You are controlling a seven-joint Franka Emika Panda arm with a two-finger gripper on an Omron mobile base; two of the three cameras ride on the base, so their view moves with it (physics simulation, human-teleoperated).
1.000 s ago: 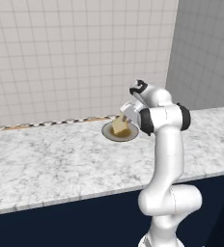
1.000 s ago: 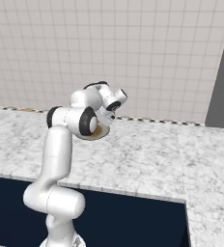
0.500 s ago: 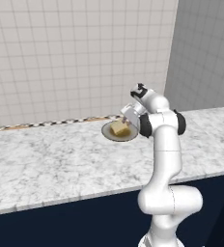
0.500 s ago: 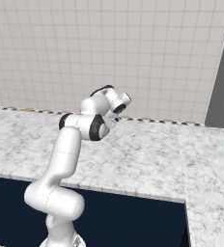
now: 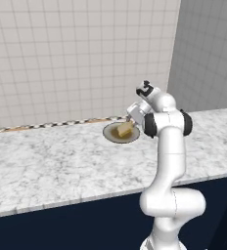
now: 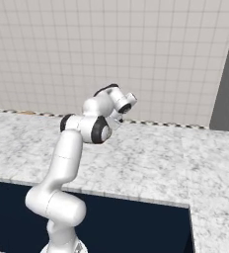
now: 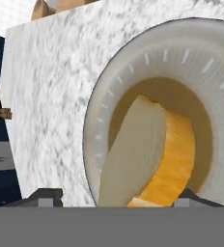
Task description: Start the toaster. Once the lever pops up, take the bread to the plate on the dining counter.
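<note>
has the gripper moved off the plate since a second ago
Yes. In the left base view the gripper has risen slightly, up and right against the plate, leaving the bread lying there.

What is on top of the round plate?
A slice of bread lies on the plate, over its brown middle. The part of the plate under the bread is covered, so that cannot be seen.

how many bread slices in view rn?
1. The bread lies on the plate on the dining counter, just below the claw. The arm may hide others from the right base view.
</note>
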